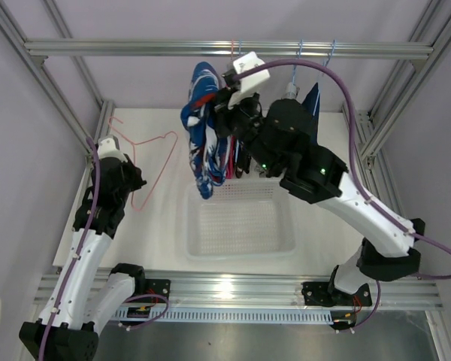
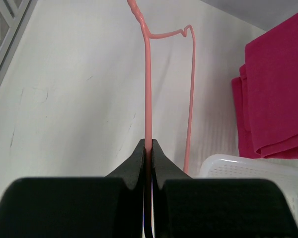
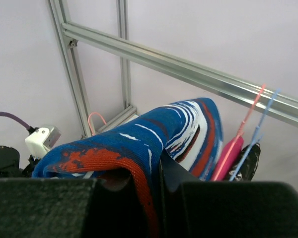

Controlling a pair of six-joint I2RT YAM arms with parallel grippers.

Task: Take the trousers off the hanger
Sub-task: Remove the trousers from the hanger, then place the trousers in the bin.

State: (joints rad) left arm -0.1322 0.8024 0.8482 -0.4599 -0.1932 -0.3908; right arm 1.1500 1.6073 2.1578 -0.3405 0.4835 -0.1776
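Pinching blue trousers with red-white pattern (image 1: 201,143) in right gripper (image 3: 151,171), jaws shut on the cloth, high up near silver aluminium top rail (image 1: 135,47). Draped over the fingertips in right wrist view, hanging down above white perforated plastic basket (image 1: 286,244). Clamping thin pink wire hanger (image 1: 154,162) in left gripper (image 2: 149,148), jaws tight on the wire, hanger held up above white table (image 1: 158,226) left of basket. Plain pink trousers (image 1: 234,162) hanging just behind the blue pair. Dark blue denim trousers (image 1: 310,101) further right below rail, partly hidden by right arm.
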